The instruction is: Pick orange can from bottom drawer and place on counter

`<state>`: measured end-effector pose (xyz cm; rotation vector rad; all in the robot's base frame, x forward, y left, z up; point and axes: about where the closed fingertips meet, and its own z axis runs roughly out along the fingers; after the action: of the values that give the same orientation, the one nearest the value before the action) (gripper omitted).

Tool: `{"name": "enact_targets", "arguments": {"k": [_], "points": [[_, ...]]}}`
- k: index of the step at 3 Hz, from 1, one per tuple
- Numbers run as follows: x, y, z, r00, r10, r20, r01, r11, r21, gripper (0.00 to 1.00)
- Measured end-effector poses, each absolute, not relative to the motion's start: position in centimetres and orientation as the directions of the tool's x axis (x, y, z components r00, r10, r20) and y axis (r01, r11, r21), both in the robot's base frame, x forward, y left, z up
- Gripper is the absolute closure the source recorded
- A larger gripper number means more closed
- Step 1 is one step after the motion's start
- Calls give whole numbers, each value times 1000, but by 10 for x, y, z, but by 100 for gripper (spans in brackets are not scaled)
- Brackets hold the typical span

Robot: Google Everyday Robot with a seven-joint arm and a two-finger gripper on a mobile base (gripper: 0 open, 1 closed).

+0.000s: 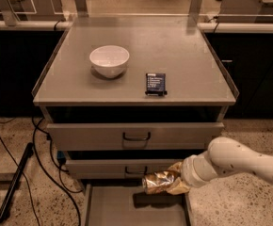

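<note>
Below the grey counter, the bottom drawer stands open; over its floor the gripper is closed around the orange can, held clear of it.

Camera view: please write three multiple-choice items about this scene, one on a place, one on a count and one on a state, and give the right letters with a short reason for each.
1. Where is the orange can?
A. on the counter
B. in the gripper, above the bottom drawer
C. inside the white bowl

2. How many loose things stand on the counter?
A. none
B. four
C. two

3. What is the state of the bottom drawer?
A. pulled open
B. shut
C. taken out and set on the counter

Answers:
1 B: the gripper is shut on the orange can, and the can's shadow falls on the drawer floor below it.
2 C: only the white bowl and the dark blue box stand there.
3 A: its grey floor lies open to the camera.
</note>
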<state>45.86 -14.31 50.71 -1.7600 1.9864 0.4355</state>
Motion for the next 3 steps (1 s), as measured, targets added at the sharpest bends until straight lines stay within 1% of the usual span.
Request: {"name": "enact_targets", "arguments": {"k": [1,2,3], "points": [[453,-134,589,-60,-857,-511,-987,127,-98,100],[457,-137,621,-24,-878,-478,-981,114,-160,100],[457,-137,622,-24,-878,-478,-980,114,-160,100]]}}
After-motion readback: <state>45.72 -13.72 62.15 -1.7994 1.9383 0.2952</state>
